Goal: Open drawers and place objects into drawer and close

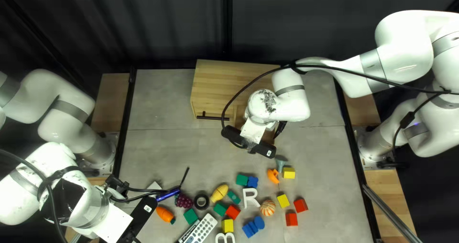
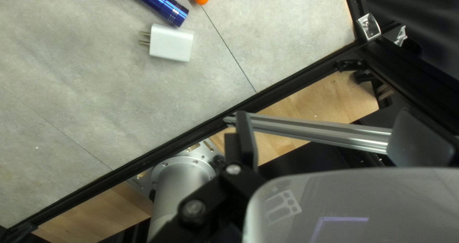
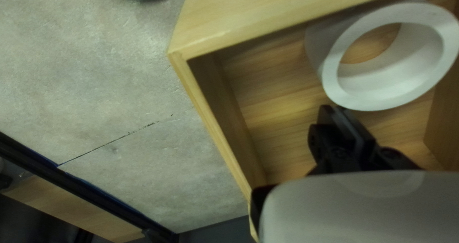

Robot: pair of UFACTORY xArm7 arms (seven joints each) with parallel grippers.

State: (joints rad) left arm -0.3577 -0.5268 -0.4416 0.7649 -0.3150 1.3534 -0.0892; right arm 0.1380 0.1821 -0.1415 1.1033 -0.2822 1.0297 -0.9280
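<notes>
The wooden drawer cabinet [image 1: 218,85] stands at the middle back of the table. Its right drawer [image 3: 215,92] is pulled open, and my right gripper [image 3: 333,112] reaches down into it, shut on nothing, just beside a tilted white ring [image 3: 387,53]. In the top left view my right wrist [image 1: 261,124] hides that drawer. The left drawer's black handle [image 1: 211,118] shows, with that drawer closed. My left gripper [image 2: 333,139] is open with nothing between its fingers, over the table's near-left edge.
Toys lie along the near side: blue flashlight [image 1: 168,194], white charger [image 2: 170,42], orange carrot [image 1: 165,214], grapes [image 1: 183,200], black tape roll [image 1: 201,201], corn [image 1: 219,193], letter R [image 1: 250,197], keypad [image 1: 200,230], several coloured blocks. A teal piece [image 1: 280,161] sits by the open drawer.
</notes>
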